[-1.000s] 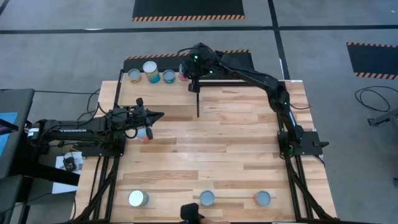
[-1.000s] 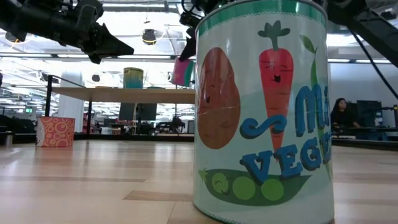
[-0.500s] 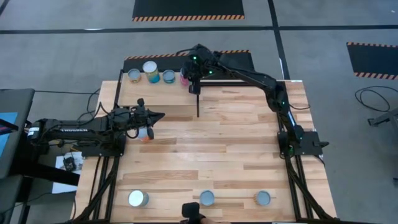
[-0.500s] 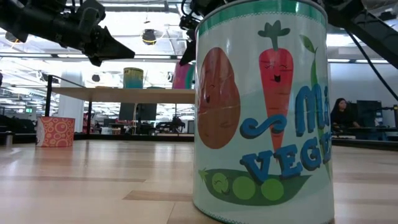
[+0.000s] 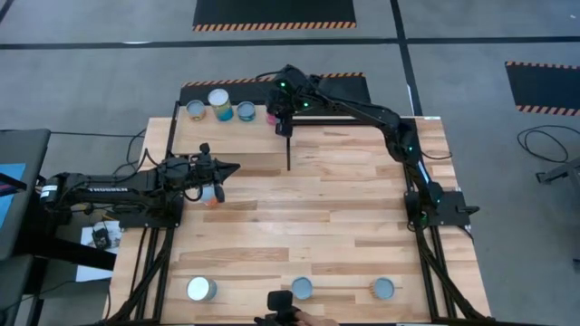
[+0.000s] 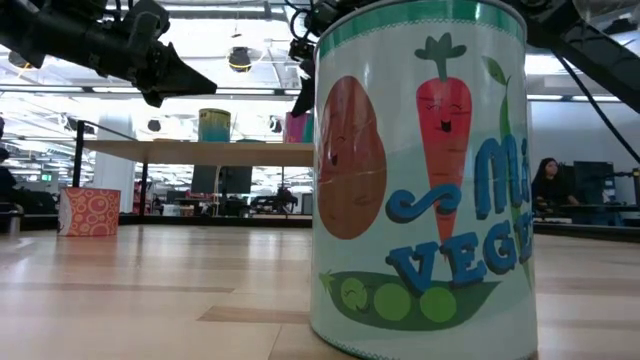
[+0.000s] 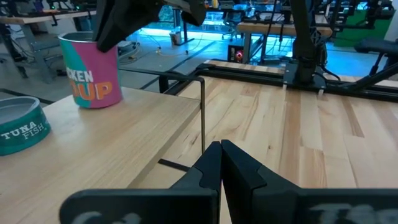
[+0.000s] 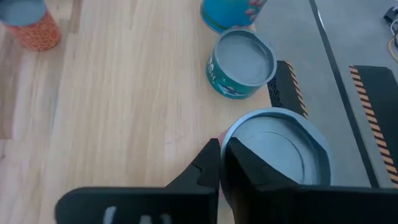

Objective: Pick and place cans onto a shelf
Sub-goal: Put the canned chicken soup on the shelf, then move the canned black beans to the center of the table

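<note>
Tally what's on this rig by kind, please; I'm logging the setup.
Cans: 8
Shelf: 1
Robot arms, left arm and right arm: 2
Total: 11

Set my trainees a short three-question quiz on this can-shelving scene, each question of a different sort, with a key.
1. True or false: the left hand is shut and holds nothing.
2. How many cans stand along the edge of the table farthest from the shelf?
3. The right hand is: A) at the pink can on the shelf; B) at the orange can on the table; C) parked off the table.

Key: 1 true; 2 three; 3 A.
</note>
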Available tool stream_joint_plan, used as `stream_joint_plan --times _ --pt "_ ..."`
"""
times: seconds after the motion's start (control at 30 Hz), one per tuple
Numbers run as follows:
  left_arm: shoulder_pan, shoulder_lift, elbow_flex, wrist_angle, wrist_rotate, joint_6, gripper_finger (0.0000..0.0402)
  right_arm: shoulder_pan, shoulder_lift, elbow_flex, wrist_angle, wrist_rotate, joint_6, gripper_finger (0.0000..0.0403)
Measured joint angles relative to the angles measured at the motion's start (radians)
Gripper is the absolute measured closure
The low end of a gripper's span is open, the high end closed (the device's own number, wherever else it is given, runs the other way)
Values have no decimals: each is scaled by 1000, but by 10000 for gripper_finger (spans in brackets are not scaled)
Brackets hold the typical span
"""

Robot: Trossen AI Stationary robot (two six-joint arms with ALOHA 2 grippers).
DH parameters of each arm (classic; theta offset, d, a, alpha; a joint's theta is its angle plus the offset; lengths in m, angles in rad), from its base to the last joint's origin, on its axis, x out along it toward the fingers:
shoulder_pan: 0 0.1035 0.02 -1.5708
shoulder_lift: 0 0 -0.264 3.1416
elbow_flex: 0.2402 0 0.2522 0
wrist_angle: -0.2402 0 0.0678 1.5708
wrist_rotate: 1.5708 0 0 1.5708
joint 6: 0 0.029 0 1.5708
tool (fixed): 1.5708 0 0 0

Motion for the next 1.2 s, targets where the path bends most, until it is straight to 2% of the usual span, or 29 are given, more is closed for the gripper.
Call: stream_joint_plan --times 0.43,0.57,0.7,0.9,0.97,1.1,1.2 --pt "0 0 0 -1 0 0 401 28 -13 -1 32 25 -16 248" --pt "0 0 0 -1 0 0 401 54 -69 0 31 23 -38 233" --pt "0 0 0 -1 0 15 401 82 -131 0 4 23 -52 268" --pt "0 0 0 -2 0 23 402 117 -241 -3 -120 14 -93 384" --pt "0 0 0 -2 0 23 401 121 -272 -39 -154 -20 -70 390" --pt "0 0 0 -2 0 23 401 133 -361 -255 -50 -31 -56 394" --pt "0 0 0 -3 0 23 401 149 -458 -516 182 -31 -30 396"
